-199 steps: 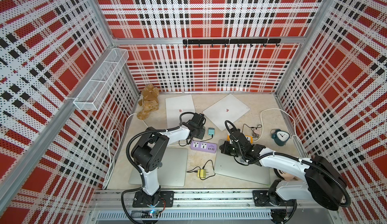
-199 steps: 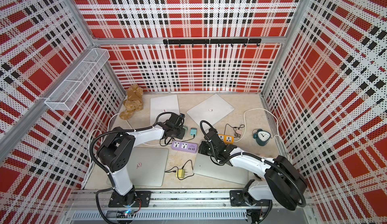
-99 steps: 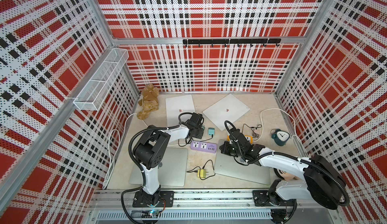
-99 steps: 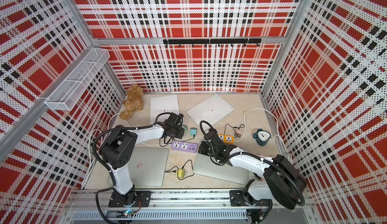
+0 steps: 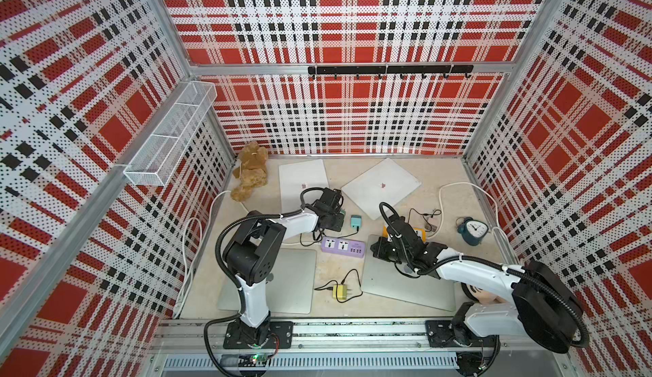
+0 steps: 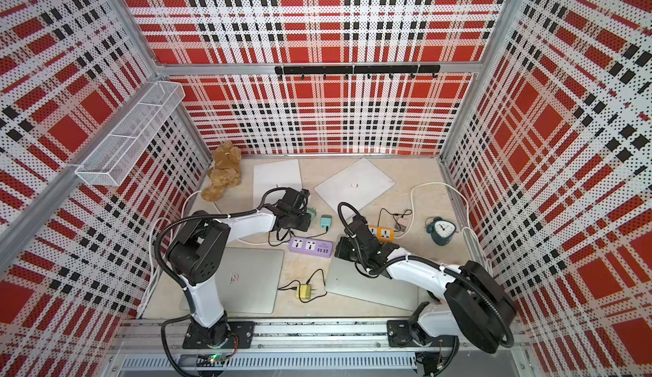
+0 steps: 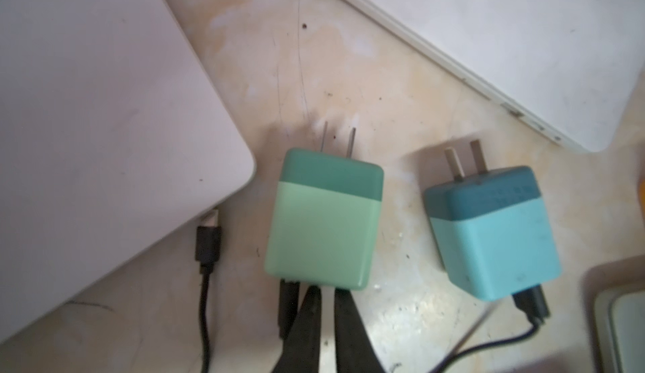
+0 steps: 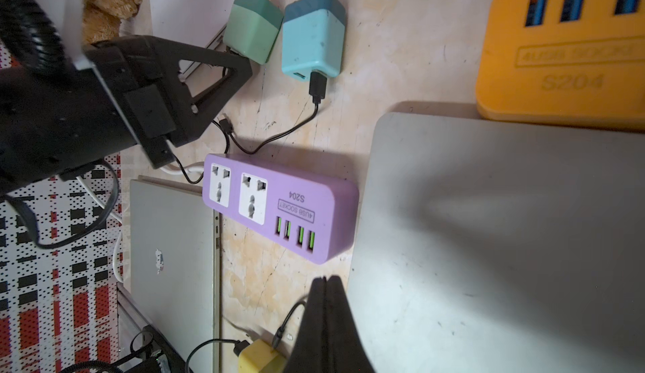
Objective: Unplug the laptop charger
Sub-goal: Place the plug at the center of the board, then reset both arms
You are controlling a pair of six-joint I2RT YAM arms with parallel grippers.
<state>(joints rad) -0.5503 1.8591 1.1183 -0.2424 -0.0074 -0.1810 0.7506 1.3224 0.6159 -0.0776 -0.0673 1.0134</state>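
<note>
The black plug (image 7: 208, 240) sits in the base of the green charger (image 7: 323, 221), nearest the left fingers (image 7: 307, 326), a slit apart and empty at that charger's base; the right fingers (image 8: 335, 319), pressed together, sit well away.

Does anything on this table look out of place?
The green charger, blue charger and yellow charger lie loose with prongs bare, while the purple power strip has both sockets empty. A black cable plug lies beside the white laptop, not inserted.
</note>
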